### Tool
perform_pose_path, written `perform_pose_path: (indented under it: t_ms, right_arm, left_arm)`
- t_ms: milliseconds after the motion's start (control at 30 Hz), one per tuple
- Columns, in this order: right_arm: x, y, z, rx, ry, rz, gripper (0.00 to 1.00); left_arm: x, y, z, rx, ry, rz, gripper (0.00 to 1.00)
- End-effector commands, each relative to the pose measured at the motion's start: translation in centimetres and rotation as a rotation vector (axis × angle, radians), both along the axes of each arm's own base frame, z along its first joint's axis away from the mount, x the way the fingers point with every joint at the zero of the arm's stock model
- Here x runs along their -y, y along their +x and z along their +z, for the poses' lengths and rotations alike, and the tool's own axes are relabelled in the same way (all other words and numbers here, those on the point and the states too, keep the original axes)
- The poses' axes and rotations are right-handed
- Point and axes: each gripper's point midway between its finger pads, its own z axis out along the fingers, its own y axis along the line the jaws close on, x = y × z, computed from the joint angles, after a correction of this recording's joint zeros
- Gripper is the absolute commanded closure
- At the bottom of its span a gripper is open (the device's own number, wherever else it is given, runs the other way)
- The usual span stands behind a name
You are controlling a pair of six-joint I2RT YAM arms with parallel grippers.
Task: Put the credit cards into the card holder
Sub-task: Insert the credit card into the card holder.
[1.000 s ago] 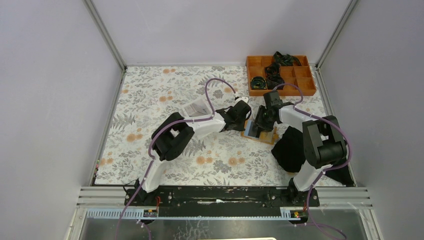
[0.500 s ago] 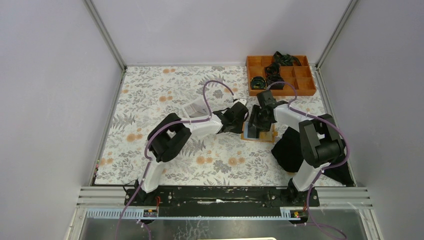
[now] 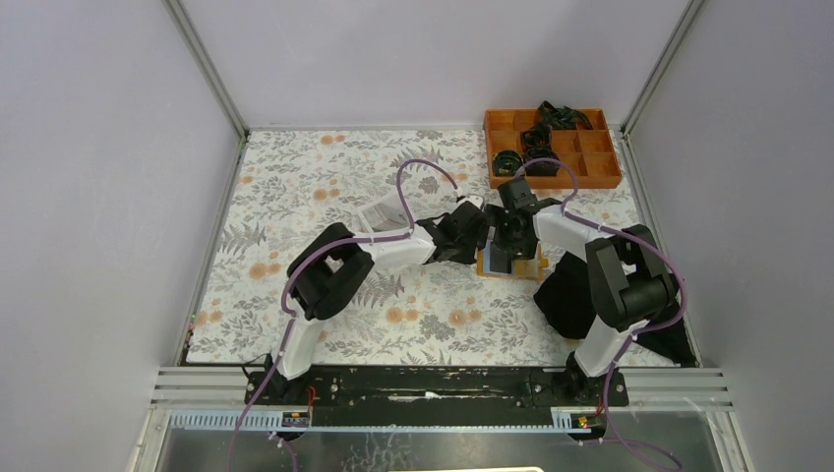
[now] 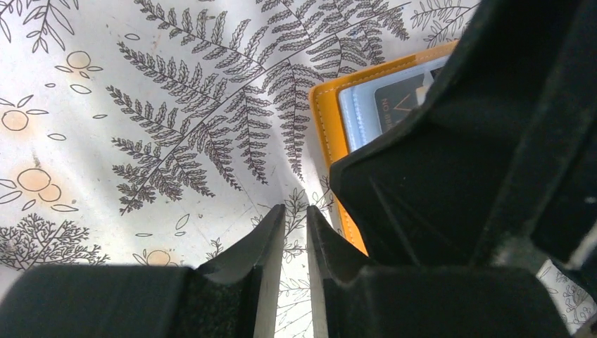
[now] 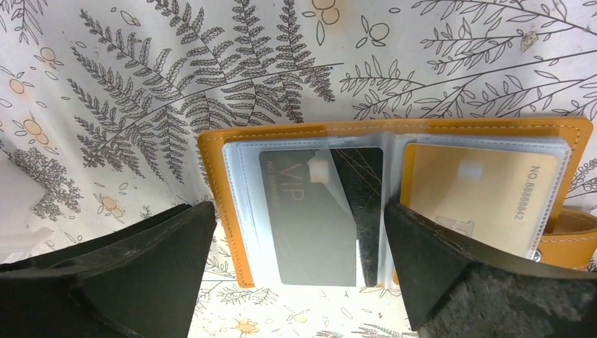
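Observation:
The card holder (image 5: 218, 204) lies open and flat on the floral table; it also shows in the top view (image 3: 528, 267). A dark grey "VIP" credit card (image 5: 303, 225) sits in its left clear sleeve. A tan card (image 5: 472, 190) is in the right sleeve. My right gripper (image 5: 299, 267) is open just above the holder, its fingers either side of the left half, holding nothing. My left gripper (image 4: 296, 222) is shut and empty on the cloth just left of the holder's corner (image 4: 327, 120). Both grippers (image 3: 492, 234) meet there.
The orange compartment tray (image 3: 600, 162) with dark items stands at the back right. A black cloth (image 3: 570, 295) lies right of the holder by the right arm. A white box (image 3: 382, 211) sits under the left arm's cable. Walls close in both sides.
My right gripper has moved left and a little away, over the holder's left half. The left gripper has shifted slightly left, staying beside the holder.

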Motion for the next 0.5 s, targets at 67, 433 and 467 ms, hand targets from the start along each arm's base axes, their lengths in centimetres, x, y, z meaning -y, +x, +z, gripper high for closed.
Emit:
perform_pose_path:
  t_ms: [67, 433, 467]
  right_arm:
    - [-2.5, -2.9, -1.6, -0.105, 0.019, 0.078, 0.01]
    - [-2.0, -2.7, -0.3, -0.049, 0.009, 0.062, 0.06]
    - [-2.0, -2.6, -0.2, -0.046, 0.009, 0.061, 0.08]
  left_arm:
    - [1.6, -2.6, -1.3, -0.057, -0.030, -0.069, 0.74]
    - [0.5, -2.2, -1.3, -0.090, -0.068, -0.009, 0.74]
    - [0.5, -2.2, -1.4, -0.092, -0.070, -0.006, 0.74]
